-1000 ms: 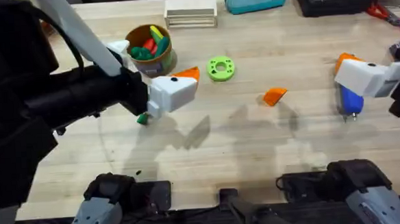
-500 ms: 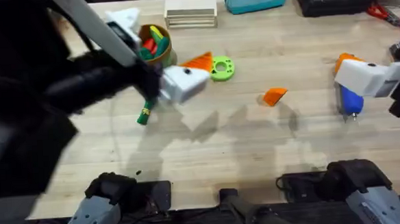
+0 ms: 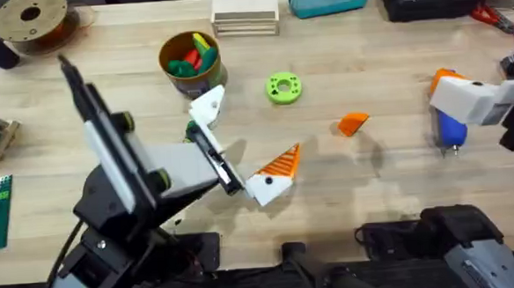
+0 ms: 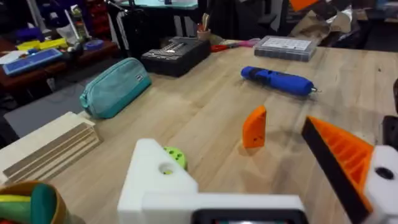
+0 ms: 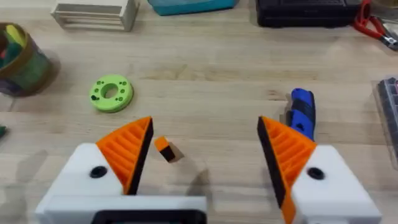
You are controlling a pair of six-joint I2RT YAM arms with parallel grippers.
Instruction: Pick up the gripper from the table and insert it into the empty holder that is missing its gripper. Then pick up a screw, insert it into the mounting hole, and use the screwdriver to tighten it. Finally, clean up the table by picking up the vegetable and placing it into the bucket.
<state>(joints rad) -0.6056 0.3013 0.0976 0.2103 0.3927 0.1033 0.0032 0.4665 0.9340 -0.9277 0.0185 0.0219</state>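
The left gripper (image 3: 238,143) is held spread and empty over the light wooden plank table (image 3: 330,193), one finger a bare white blocky holder (image 3: 207,107), the other orange-tipped. The right gripper (image 5: 202,152) is likewise spread and empty, with the fat blue cylindrical screwdriver (image 5: 301,112) lying just beyond it. The small orange ribbed wedge gripper (image 3: 354,123) tip rests on the table between both arms. The yellow-rimmed round tin bucket (image 3: 191,64) stands near the holder.
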